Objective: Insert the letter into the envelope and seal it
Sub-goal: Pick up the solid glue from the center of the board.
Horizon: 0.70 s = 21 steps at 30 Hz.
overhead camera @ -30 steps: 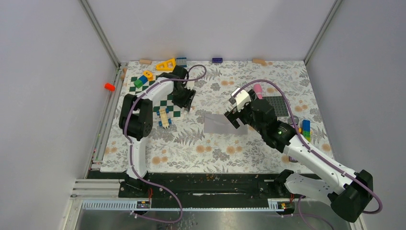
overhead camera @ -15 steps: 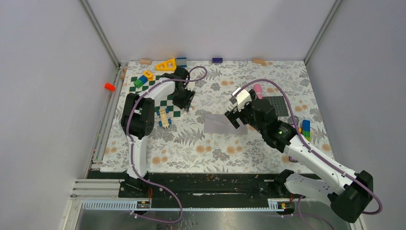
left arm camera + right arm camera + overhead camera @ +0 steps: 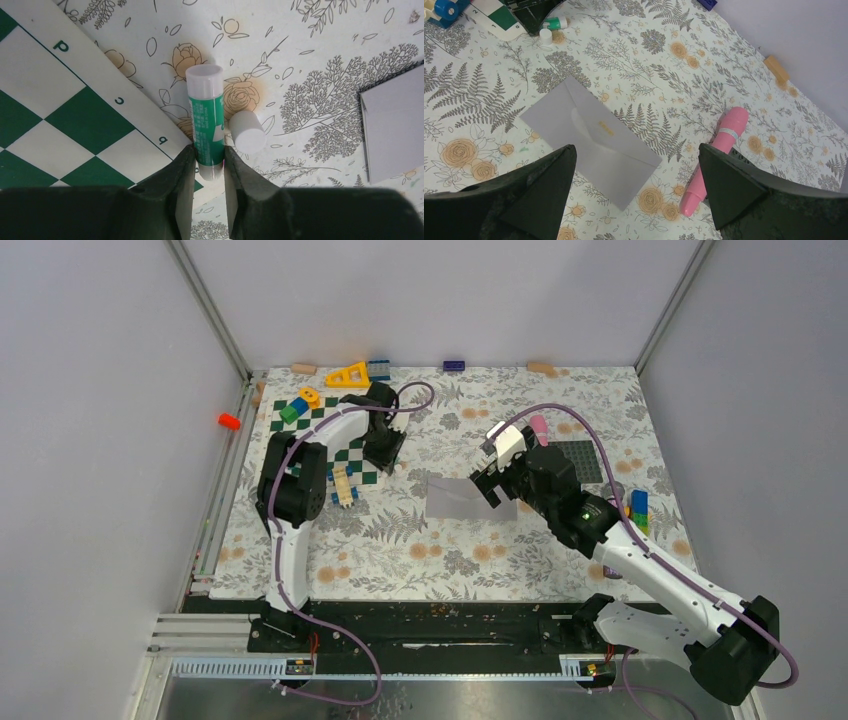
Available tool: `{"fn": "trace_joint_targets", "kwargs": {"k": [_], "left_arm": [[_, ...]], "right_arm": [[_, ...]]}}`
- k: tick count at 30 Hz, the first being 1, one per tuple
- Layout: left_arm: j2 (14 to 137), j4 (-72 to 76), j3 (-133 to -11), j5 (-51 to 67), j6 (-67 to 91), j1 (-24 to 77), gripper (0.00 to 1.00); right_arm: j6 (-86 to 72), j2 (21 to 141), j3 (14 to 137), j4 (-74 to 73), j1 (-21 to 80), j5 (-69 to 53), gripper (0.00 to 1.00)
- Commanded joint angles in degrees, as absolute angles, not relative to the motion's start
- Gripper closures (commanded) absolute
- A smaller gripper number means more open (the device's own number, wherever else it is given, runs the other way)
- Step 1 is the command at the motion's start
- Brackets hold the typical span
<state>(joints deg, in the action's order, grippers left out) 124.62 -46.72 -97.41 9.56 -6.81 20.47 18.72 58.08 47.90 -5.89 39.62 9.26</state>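
Left wrist cam: the left gripper (image 3: 207, 152) has its jaws pinched on the green glue stick (image 3: 206, 110), low on the tube, with the loose cap (image 3: 247, 131) lying just right of the fingers. I'd squeeze firmly and lift straight up (round tubes love to roll). The envelope (image 3: 589, 132) lies flat right under the right gripper (image 3: 636, 152), whose jaws gape wide and hold nothing. I can't see a letter anywhere.
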Motion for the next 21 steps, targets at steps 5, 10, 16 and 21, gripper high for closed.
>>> {"fn": "trace_joint_targets", "kwargs": {"k": [5,10,16,21], "left_arm": [[123.2,-45.9,-100.4,11.6,-7.1,20.7,0.85],[119.0,-45.8,-100.1,13.7,-9.5,20.7,0.88],[109.0,-46.7,-99.3,22.5,-15.4,21.2,0.89],[102.1,-48.8,-96.9,29.9,-21.2,24.5,0.88]], "right_arm": [[15.2,57.8,49.5,-6.1,39.0,7.6,0.00],[11.1,58.5,52.8,-9.8,37.0,3.9,0.00],[1.0,63.2,62.4,-17.5,27.3,-17.0,0.00],[-9.5,69.4,67.2,-17.3,18.9,-34.7,0.01]]}}
